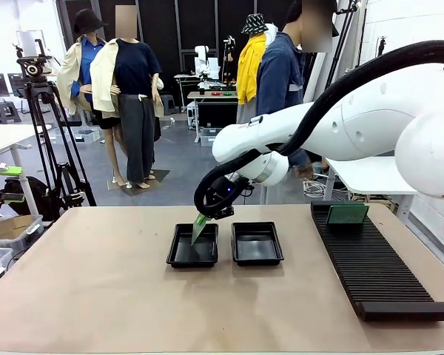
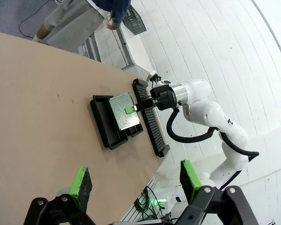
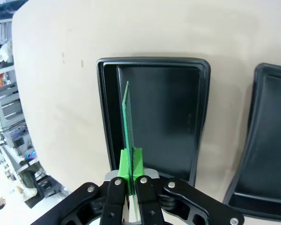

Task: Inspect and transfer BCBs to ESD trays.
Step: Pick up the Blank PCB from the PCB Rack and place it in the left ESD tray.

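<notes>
My right gripper [image 1: 203, 219] is shut on the top edge of a green BCB [image 1: 198, 231]. The board hangs tilted over the left of two black ESD trays [image 1: 179, 256], its lower edge down inside the rim. In the right wrist view the BCB [image 3: 127, 112] shows edge-on between the shut green pads [image 3: 130, 161], above the tray floor [image 3: 173, 117]. The second ESD tray [image 1: 257, 255] sits just to the right with nothing in it. A second BCB [image 1: 347, 214] stands in the rack. My left gripper [image 2: 136, 183] is open, high above the table, looking down at the held BCB [image 2: 122, 112].
A long black ribbed rack [image 1: 377, 270] lies along the table's right side. A person [image 1: 280, 74] stands beyond the far edge. Bare tabletop [image 1: 81, 281] spreads left of and in front of the trays. A tripod [image 1: 48, 140] stands off the table's left.
</notes>
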